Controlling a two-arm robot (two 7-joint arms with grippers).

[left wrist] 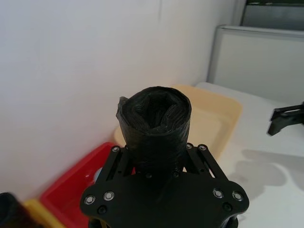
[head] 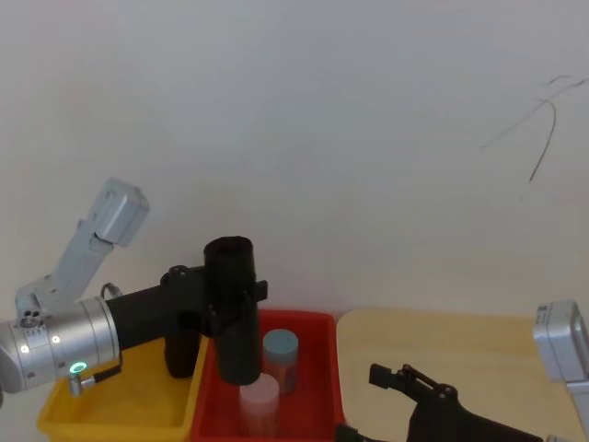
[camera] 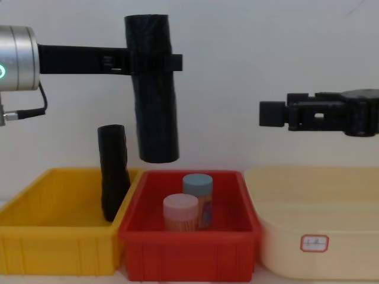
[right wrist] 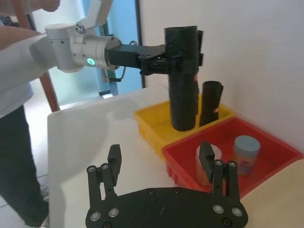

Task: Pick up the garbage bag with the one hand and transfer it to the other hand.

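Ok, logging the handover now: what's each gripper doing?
Left gripper: shut on the garbage bag, held in the air.
Right gripper: open, empty.

You had a white desk carrying three bins in a row. Taking the red bin as your mark, the yellow bin sat right against it on the robot's left. The cream bin stood just beside it on the right.
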